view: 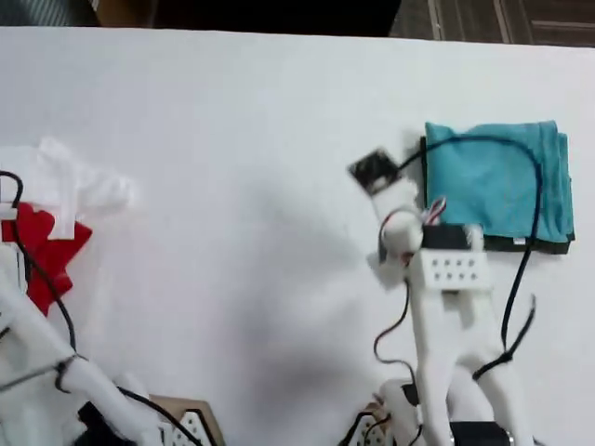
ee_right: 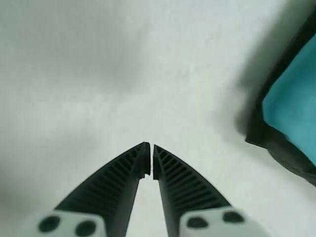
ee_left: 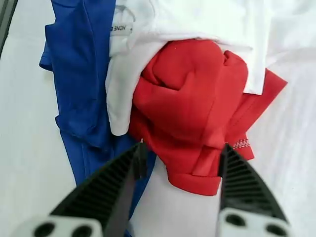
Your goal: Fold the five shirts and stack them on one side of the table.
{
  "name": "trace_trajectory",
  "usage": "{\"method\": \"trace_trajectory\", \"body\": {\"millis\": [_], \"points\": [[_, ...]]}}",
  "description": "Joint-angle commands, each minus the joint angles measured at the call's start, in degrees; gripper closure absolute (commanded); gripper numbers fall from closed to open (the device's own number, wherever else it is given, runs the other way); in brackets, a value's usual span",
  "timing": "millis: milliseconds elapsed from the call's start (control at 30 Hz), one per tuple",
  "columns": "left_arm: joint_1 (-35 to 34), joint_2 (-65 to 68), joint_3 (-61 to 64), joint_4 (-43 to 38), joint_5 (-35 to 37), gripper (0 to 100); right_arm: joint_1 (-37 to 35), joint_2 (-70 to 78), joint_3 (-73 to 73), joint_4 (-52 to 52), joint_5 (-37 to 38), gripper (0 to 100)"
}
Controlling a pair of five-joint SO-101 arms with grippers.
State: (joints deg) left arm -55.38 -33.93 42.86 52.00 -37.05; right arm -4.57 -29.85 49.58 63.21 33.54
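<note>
The table (view: 232, 139) is bearing every item. At the table's left edge an unfolded heap is lying: the white shirt (ee_left: 197, 19) is overlapping the red shirt (ee_left: 192, 98), and the blue shirt (ee_left: 79, 74) is lying against both. At the table's right side a folded teal shirt (view: 493, 177) is resting on a folded dark shirt (view: 544, 245). The left gripper (ee_left: 183, 150) is hanging over the red shirt, jaws spread wide, gripping nothing. The right gripper (ee_right: 151, 148) is hovering over bare table beside the folded pair, jaws pressing together, holding nothing.

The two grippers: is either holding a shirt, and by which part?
Neither. The left gripper hangs open over the red shirt; the right gripper is shut, empty, beside the folded teal shirt.
</note>
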Motion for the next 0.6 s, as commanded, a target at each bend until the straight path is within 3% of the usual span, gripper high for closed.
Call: {"method": "trace_trajectory", "body": {"millis": [0,300,567], "points": [[0.7,6.7,-6.3,-1.1,-0.7,72,-0.7,-3.1,7.8,-8.4,-0.3,97.7],[0.6,28.2,-18.6,-0.9,-0.7,72,-0.7,-3.2,17.2,-18.7,-0.6,97.7],[2.3,34.6,-22.7,5.6,-1.1,76,-0.7,-3.6,23.6,-26.9,-0.8,97.7]]}}
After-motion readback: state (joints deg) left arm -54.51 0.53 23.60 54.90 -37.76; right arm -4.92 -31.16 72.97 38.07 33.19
